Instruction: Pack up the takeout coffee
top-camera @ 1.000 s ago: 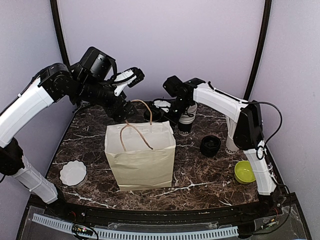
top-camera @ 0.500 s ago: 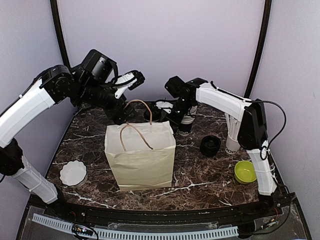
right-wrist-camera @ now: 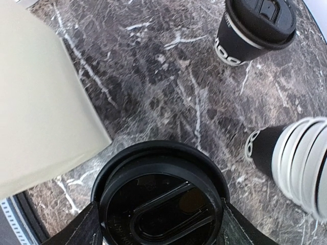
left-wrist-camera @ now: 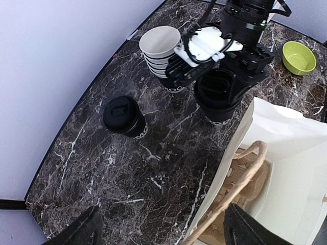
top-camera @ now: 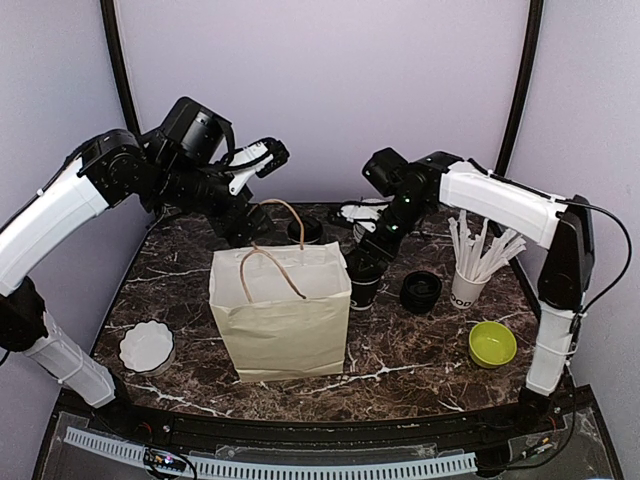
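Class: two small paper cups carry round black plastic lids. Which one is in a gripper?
The small black-lidded paper cup held in the right gripper, beside the cream paper bag; the other lidded cup stands free behind the bag.

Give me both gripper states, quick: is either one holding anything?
Left gripper: open, holding nothing.
Right gripper: closed on a lidded coffee cup.
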Available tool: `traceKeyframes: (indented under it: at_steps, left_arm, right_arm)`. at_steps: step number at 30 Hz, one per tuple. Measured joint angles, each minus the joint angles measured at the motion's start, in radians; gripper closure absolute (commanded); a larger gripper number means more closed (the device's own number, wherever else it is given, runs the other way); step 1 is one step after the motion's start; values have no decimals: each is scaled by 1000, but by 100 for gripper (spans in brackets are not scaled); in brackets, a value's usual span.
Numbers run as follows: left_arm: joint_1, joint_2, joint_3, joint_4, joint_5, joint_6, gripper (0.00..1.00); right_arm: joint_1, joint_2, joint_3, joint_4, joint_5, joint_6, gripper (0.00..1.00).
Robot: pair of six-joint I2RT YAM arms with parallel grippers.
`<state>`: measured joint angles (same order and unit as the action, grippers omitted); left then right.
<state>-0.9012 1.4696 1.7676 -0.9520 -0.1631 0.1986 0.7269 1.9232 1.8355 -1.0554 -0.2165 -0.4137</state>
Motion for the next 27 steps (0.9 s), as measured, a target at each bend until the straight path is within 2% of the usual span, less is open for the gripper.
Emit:
traceKeyframes:
  at_steps: [11,19,27]
  left_arm:
    - [0,6,26,68,29,-1,16]
    - [0,6,26,96,43,-1,16]
    - [0,3,19,114,51,-1,15]
  right_arm:
    - [0,-275,-405,39,-79,-154,34]
    - [2,-330,-489,48,-149,-288,31]
    - [43,-336,-529,16,-153,-404,18]
